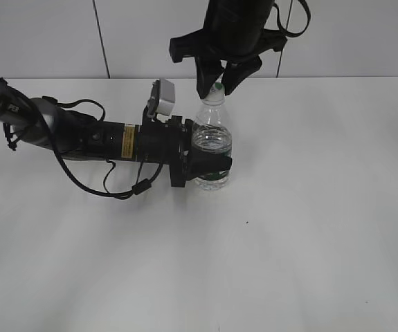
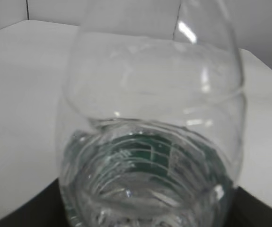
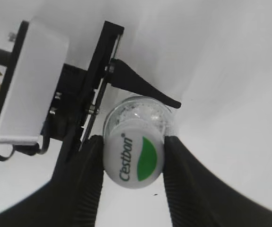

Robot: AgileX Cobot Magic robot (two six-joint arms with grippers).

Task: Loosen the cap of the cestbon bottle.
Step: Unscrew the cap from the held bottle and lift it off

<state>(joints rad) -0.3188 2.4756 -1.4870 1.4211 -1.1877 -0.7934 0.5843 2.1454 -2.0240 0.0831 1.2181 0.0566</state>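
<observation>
The clear cestbon bottle (image 1: 212, 142) stands upright on the white table, its dark green label low on the body. It fills the left wrist view (image 2: 150, 118). My left gripper (image 1: 205, 166) reaches in from the left and is shut on the bottle's lower body. The white cap (image 3: 134, 161) with a green leaf mark sits on the bottle's neck, and shows in the exterior view (image 1: 217, 88). My right gripper (image 3: 133, 163) comes down from above and is shut on the cap, one finger on each side.
The white table (image 1: 288, 228) stretches around the bottle. A grey tiled wall (image 1: 46, 34) stands behind it. The left arm and its cables (image 1: 81, 138) lie across the table's left side.
</observation>
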